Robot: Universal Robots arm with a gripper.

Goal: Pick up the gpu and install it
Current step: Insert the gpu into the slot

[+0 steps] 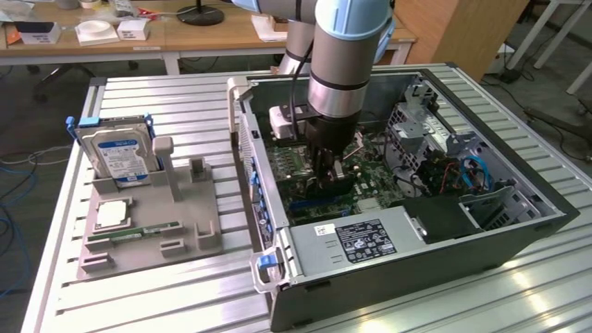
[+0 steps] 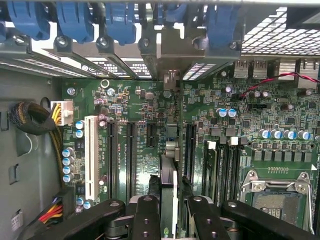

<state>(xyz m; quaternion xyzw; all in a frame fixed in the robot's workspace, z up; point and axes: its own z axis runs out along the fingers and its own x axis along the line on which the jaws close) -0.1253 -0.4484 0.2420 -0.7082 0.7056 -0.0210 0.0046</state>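
Observation:
The open computer case point(image 1: 277, 229) lies on the slatted table with its motherboard point(image 2: 135, 105) facing up. My gripper point(image 1: 329, 182) reaches down into the case, just above the board. In the wrist view the gripper point(image 2: 173, 220) is shut on the gpu point(image 2: 168, 175), a thin dark card seen edge-on between the two black fingers point(image 2: 146, 215). The card stands upright and runs in line with the long black expansion slots point(image 2: 190, 150), between two of them. Its far end point(image 2: 170, 80) reaches the case's rear bracket openings. Whether its lower edge sits in a slot is hidden.
A grey holder point(image 1: 138, 222) at the exterior view's left carries a blue-labelled hard drive point(image 1: 118, 154), a green memory stick point(image 1: 146, 231) and a square chip point(image 1: 111, 214). Inside the case are the power supply point(image 1: 365, 239), drive cage point(image 1: 421, 125), blue cables point(image 1: 473, 173) and CPU socket point(image 2: 277, 200).

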